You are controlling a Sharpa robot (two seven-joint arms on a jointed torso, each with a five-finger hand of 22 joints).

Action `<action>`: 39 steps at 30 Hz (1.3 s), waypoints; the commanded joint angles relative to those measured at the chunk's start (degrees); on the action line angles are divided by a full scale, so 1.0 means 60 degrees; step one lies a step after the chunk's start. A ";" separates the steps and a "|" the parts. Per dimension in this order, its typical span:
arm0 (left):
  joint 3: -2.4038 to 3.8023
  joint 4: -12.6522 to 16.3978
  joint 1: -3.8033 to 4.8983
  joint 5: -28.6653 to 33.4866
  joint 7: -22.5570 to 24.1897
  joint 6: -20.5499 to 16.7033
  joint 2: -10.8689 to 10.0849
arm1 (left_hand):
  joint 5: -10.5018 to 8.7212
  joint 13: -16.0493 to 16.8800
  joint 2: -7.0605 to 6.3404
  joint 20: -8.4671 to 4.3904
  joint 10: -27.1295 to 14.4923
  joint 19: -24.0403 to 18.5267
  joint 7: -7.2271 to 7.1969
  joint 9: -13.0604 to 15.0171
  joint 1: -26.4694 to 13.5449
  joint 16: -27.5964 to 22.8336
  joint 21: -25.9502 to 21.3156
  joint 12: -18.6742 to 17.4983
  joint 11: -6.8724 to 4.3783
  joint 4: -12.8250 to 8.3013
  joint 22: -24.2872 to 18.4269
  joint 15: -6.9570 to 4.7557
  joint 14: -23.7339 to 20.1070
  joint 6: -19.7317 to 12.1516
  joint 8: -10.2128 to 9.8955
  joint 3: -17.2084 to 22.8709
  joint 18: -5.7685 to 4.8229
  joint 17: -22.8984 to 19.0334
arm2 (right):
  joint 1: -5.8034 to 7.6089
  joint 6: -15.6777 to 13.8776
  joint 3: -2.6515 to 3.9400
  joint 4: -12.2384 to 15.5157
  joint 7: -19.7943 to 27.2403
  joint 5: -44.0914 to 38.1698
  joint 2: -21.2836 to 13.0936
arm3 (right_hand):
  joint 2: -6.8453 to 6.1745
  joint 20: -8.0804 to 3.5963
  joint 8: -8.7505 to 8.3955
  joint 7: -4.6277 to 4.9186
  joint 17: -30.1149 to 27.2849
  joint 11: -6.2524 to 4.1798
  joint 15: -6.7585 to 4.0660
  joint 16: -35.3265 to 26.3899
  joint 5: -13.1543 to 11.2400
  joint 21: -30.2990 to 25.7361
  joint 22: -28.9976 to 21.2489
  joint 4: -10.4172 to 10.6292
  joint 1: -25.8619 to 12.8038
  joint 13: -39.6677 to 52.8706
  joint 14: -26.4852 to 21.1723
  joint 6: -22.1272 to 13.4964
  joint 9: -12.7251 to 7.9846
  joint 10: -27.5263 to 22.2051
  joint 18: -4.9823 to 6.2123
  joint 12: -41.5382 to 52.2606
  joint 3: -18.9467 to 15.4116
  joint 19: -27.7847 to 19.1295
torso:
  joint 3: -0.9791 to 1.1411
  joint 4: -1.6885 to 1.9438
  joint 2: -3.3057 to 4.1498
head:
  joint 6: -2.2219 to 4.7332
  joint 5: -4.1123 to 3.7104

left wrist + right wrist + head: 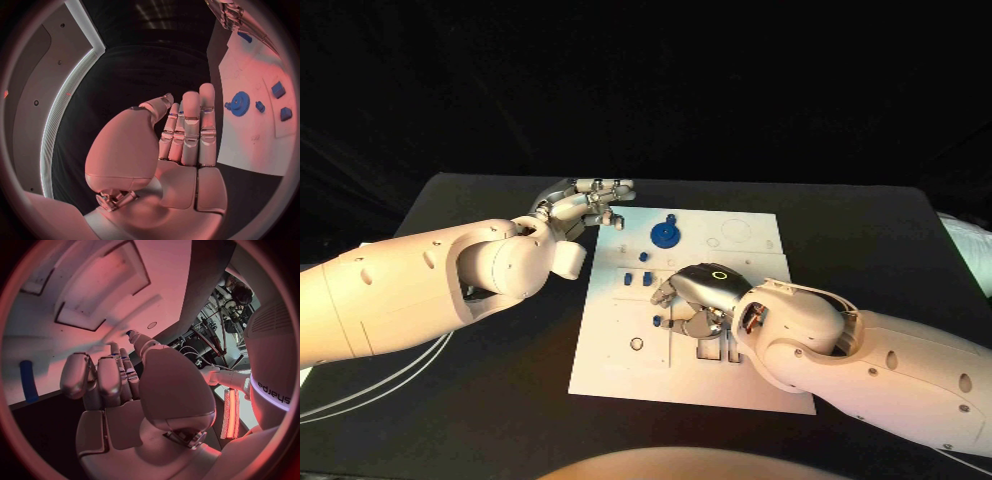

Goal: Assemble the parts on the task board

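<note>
The white task board (629, 375) lies in the middle of the black table. A blue gear (666, 235) sits near its far edge, with small blue parts (638, 278) just in front of it. My right hand (698, 298) hovers low over the board's middle, its fingers curled down and their tips visible. The right wrist view shows that hand (119, 385) above the board (81, 270), with a blue peg (26, 381) lying beside it. My left hand (589, 205) is at the board's far left corner. Its fingers (190, 127) are straight and hold nothing, beside the gear (240, 103).
Outlined recesses (718, 348) mark the board near my right hand. More small blue parts (279, 90) lie in front of the gear. White cables (387, 385) run over the table (877, 230) at the left, under my left arm.
</note>
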 commanded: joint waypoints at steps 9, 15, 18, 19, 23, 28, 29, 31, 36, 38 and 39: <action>0.0003 0.0043 0.0001 0.0034 0.0010 0.0157 -0.0058 | -0.0026 -0.0017 0.0038 0.0006 -0.0079 0.0051 0.0021 -0.0016 0.0086 0.0028 -0.0066 0.0042 -0.0021 -0.0052 -0.0016 0.0023 -0.0057 -0.0070 0.0010 -0.0029 0.0105 -0.0020 | 0.0398 -0.0540 0.0236 0.0971 -0.0448 0.0341 -0.1442 | 0.0068 -0.0127 0.0041 -0.0131 0.0178 -0.0171 -0.0104 0.0198 0.0147 0.0108 0.0215 -0.0027 0.0153 -0.0039 0.0146 0.0277 -0.0001 0.0479 0.0059 0.0322 -0.0143 0.0192 | -0.0006 -0.0045 -0.0017 | 0.0162 -0.0143; 0.0001 0.0052 0.0001 0.0034 0.0008 0.0167 -0.0082 | -0.0026 -0.0017 0.0038 0.0006 -0.0079 0.0051 0.0021 -0.0016 0.0086 0.0028 -0.0066 0.0042 -0.0021 -0.0052 -0.0016 0.0023 -0.0057 -0.0070 0.0010 -0.0029 0.0105 -0.0020 | 0.0700 -0.0451 0.0313 0.1109 -0.0779 0.0146 -0.2150 | -0.0089 -0.0216 -0.0023 -0.0255 0.0134 -0.0238 -0.0195 0.0199 0.0031 0.0099 0.0215 -0.0017 0.0117 -0.0079 0.0195 0.0068 -0.0058 -0.0089 0.0054 0.0020 -0.0433 0.0243 | 0.0003 -0.0072 -0.0021 | 0.0258 -0.0253; 0.0000 0.0054 0.0001 0.0034 0.0008 0.0177 -0.0085 | -0.0026 -0.0017 0.0038 0.0006 -0.0079 0.0051 0.0021 -0.0016 0.0086 0.0028 -0.0066 0.0042 -0.0021 -0.0052 -0.0016 0.0023 -0.0057 -0.0070 0.0010 -0.0029 0.0105 -0.0020 | 0.0757 -0.0332 0.0327 0.1067 -0.0883 -0.0025 -0.2311 | -0.0141 -0.0256 -0.0025 -0.0330 0.0107 -0.0247 -0.0243 0.0189 -0.0084 0.0079 0.0196 0.0015 0.0137 -0.0075 0.0206 -0.0041 -0.0068 -0.0348 0.0057 -0.0117 -0.0635 0.0251 | 0.0007 -0.0087 -0.0025 | 0.0273 -0.0267; -0.0001 0.0054 0.0001 0.0034 0.0007 0.0182 -0.0084 | -0.0026 -0.0017 0.0038 0.0006 -0.0079 0.0051 0.0021 -0.0016 0.0086 0.0028 -0.0066 0.0042 -0.0021 -0.0052 -0.0016 0.0023 -0.0057 -0.0070 0.0010 -0.0029 0.0105 -0.0020 | 0.0770 -0.0276 0.0330 0.1043 -0.0913 -0.0080 -0.2348 | -0.0149 -0.0278 -0.0025 -0.0367 0.0095 -0.0251 -0.0269 0.0184 -0.0149 0.0070 0.0188 0.0041 0.0154 -0.0072 0.0209 -0.0082 -0.0070 -0.0425 0.0058 -0.0155 -0.0721 0.0252 | 0.0006 -0.0079 -0.0021 | 0.0283 -0.0286; -0.0002 0.0055 0.0000 0.0034 0.0004 0.0196 -0.0080 | -0.0025 -0.0018 0.0044 0.0007 -0.0088 0.0050 0.0019 -0.0015 0.0093 0.0028 -0.0069 0.0047 -0.0020 -0.0059 -0.0019 0.0024 -0.0061 -0.0068 0.0013 -0.0030 0.0105 -0.0025 | 0.0796 -0.0038 0.0336 0.0937 -0.1002 -0.0269 -0.2419 | -0.0160 -0.0359 -0.0019 -0.0454 0.0072 -0.0271 -0.0351 0.0176 -0.0269 0.0045 0.0170 0.0142 0.0271 -0.0062 0.0225 -0.0155 -0.0067 -0.0569 0.0059 -0.0201 -0.0994 0.0265 | 0.0001 -0.0051 -0.0017 | 0.0294 -0.0334; -0.0003 0.0048 -0.0001 0.0034 0.0003 0.0203 -0.0079 | -0.0025 -0.0018 0.0044 0.0007 -0.0088 0.0050 0.0019 -0.0015 0.0093 0.0028 -0.0069 0.0047 -0.0020 -0.0059 -0.0019 0.0024 -0.0061 -0.0068 0.0013 -0.0030 0.0105 -0.0025 | 0.0800 0.0286 0.0337 0.0790 -0.1045 -0.0420 -0.2390 | -0.0080 -0.0308 0.0005 -0.0554 0.0146 -0.0256 -0.0239 0.0245 -0.0295 0.0080 0.0226 0.0225 0.0420 -0.0042 0.0274 -0.0087 -0.0052 -0.0452 0.0032 -0.0121 -0.1136 0.0323 | -0.0001 -0.0055 -0.0012 | 0.0298 -0.0339; -0.0003 0.0047 -0.0001 0.0034 0.0004 0.0204 -0.0079 | -0.0025 -0.0018 0.0044 0.0007 -0.0088 0.0050 0.0019 -0.0015 0.0093 0.0028 -0.0069 0.0047 -0.0020 -0.0059 -0.0019 0.0024 -0.0061 -0.0068 0.0013 -0.0030 0.0105 -0.0025 | 0.0797 0.0330 0.0336 0.0762 -0.1035 -0.0430 -0.2365 | -0.0050 -0.0286 0.0010 -0.0560 0.0157 -0.0250 -0.0218 0.0257 -0.0297 0.0094 0.0247 0.0236 0.0451 -0.0036 0.0282 -0.0057 -0.0048 -0.0376 0.0027 -0.0082 -0.1150 0.0340 | -0.0002 -0.0058 -0.0011 | 0.0298 -0.0339; -0.0003 0.0047 -0.0001 0.0034 0.0003 0.0209 -0.0078 | -0.0025 -0.0018 0.0044 0.0007 -0.0088 0.0050 0.0019 -0.0015 0.0093 0.0028 -0.0069 0.0047 -0.0020 -0.0059 -0.0019 0.0024 -0.0061 -0.0068 0.0013 -0.0030 0.0105 -0.0025 | 0.0786 0.0397 0.0334 0.0715 -0.1011 -0.0441 -0.2305 | 0.0021 -0.0249 0.0024 -0.0566 0.0177 -0.0245 -0.0185 0.0281 -0.0298 0.0134 0.0302 0.0256 0.0499 -0.0017 0.0295 0.0028 -0.0040 -0.0133 0.0017 0.0037 -0.1169 0.0382 | -0.0004 -0.0061 -0.0010 | 0.0296 -0.0338; -0.0003 0.0038 -0.0002 0.0034 -0.0004 0.0225 -0.0066 | -0.0025 -0.0018 0.0044 0.0007 -0.0088 0.0050 0.0019 -0.0015 0.0093 0.0028 -0.0069 0.0047 -0.0020 -0.0059 -0.0019 0.0024 -0.0061 -0.0068 0.0013 -0.0030 0.0105 -0.0025 | 0.0729 0.0455 0.0330 0.0593 -0.0931 -0.0449 -0.2101 | 0.0226 -0.0257 0.0074 -0.0490 0.0143 -0.0327 -0.0236 0.0285 -0.0271 0.0201 0.0396 0.0304 0.0578 -0.0011 0.0296 0.0397 -0.0014 0.0646 0.0002 0.0353 -0.1101 0.0455 | -0.0003 -0.0056 -0.0011 | 0.0291 -0.0344; -0.0003 0.0031 -0.0002 0.0034 -0.0006 0.0231 -0.0059 | -0.0025 -0.0018 0.0044 0.0007 -0.0088 0.0050 0.0019 -0.0015 0.0093 0.0028 -0.0069 0.0047 -0.0020 -0.0059 -0.0019 0.0024 -0.0061 -0.0068 0.0013 -0.0030 0.0105 -0.0025 | 0.0710 0.0462 0.0328 0.0542 -0.0894 -0.0447 -0.2020 | 0.0285 -0.0269 0.0090 -0.0480 0.0105 -0.0352 -0.0252 0.0264 -0.0249 0.0214 0.0415 0.0341 0.0581 -0.0023 0.0288 0.0531 -0.0006 0.0837 -0.0002 0.0397 -0.1054 0.0470 | -0.0003 -0.0050 -0.0012 | 0.0285 -0.0350; -0.0003 0.0027 -0.0002 0.0034 -0.0007 0.0233 -0.0055 | -0.0025 -0.0018 0.0044 0.0007 -0.0088 0.0050 0.0019 -0.0015 0.0093 0.0028 -0.0069 0.0047 -0.0020 -0.0059 -0.0019 0.0024 -0.0061 -0.0068 0.0013 -0.0030 0.0105 -0.0025 | 0.0703 0.0471 0.0327 0.0517 -0.0877 -0.0446 -0.1983 | 0.0307 -0.0274 0.0097 -0.0481 0.0091 -0.0357 -0.0256 0.0257 -0.0239 0.0219 0.0422 0.0355 0.0583 -0.0028 0.0286 0.0585 -0.0003 0.0905 -0.0004 0.0407 -0.1032 0.0477 | -0.0005 -0.0048 -0.0011 | 0.0282 -0.0358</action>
